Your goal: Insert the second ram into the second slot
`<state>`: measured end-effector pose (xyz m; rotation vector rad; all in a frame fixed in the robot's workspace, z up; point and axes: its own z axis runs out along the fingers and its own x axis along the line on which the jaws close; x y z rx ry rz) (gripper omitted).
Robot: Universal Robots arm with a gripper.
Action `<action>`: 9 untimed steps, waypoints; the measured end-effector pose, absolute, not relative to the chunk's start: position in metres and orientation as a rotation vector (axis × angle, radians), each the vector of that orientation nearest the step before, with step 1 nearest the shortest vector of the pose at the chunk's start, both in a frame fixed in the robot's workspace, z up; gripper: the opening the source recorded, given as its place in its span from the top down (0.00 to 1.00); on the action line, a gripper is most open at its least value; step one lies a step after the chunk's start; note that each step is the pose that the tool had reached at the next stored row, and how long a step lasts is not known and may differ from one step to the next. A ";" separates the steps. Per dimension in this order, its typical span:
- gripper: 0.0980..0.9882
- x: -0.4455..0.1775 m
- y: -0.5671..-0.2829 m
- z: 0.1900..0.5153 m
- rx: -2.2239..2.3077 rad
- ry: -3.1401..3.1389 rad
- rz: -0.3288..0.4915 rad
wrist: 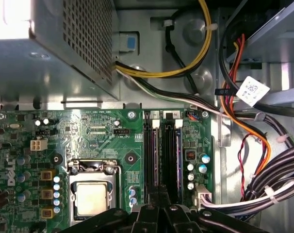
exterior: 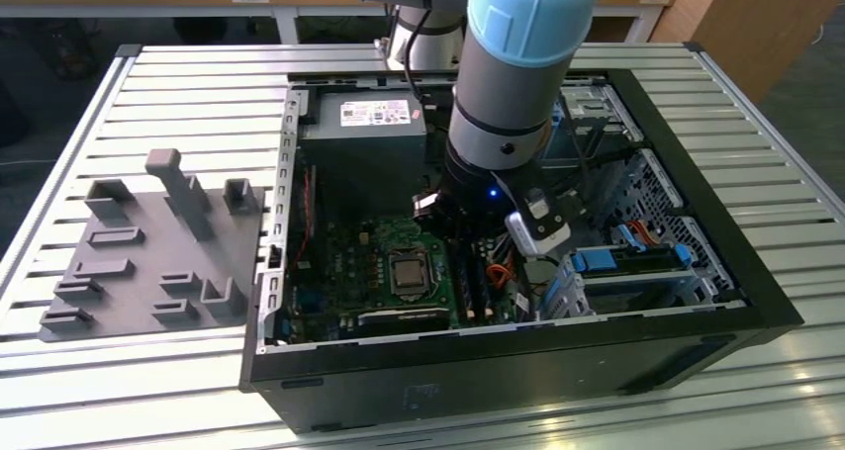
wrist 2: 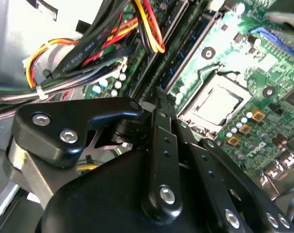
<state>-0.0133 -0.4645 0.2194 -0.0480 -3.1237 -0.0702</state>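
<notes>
The gripper [wrist: 158,204] is down inside the computer case [exterior: 687,346] over the motherboard's RAM slots [wrist: 164,155]; its fingers look closed, with nothing held between them

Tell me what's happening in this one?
A robot arm is reaching down into an open computer case on a slatted table. Its hand sits low over the motherboard's memory slots, beside the processor socket. Whether a memory stick is already seated in those slots is hard to tell.
</notes>
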 end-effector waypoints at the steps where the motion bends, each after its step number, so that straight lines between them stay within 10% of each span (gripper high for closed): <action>1: 0.99 -0.013 -0.465 0.222 -0.048 -3.123 -0.067; 9: 0.99 -0.013 -0.465 0.233 -0.048 -3.123 -0.066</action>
